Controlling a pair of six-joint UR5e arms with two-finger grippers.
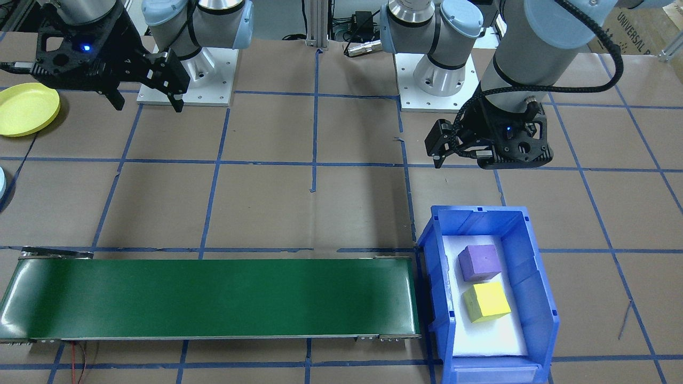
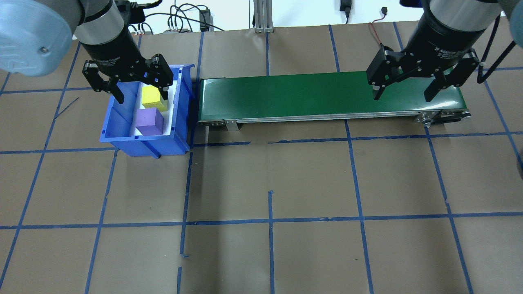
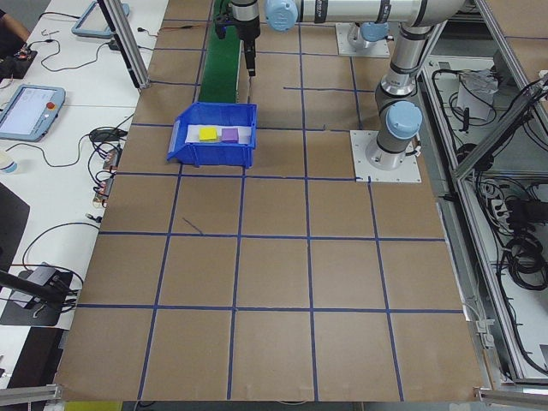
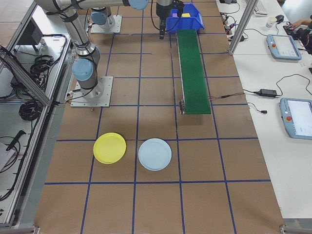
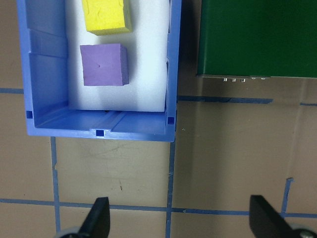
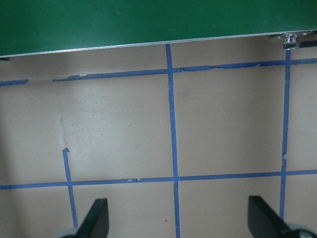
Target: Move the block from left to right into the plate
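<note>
Two foam blocks lie in a blue bin on its white liner: a yellow block and a purple block, also seen as yellow and purple. My left gripper hangs open high above the bin's robot side, holding nothing. In its wrist view the left gripper is over bare table, with the purple block ahead. The yellow plate lies at the table's far right end. My right gripper is open and empty above bare table on the robot side of the belt.
A long green conveyor belt runs from beside the bin toward the right side. A light blue plate lies next to the yellow one. Blue tape lines grid the brown table. Arm bases stand at the back.
</note>
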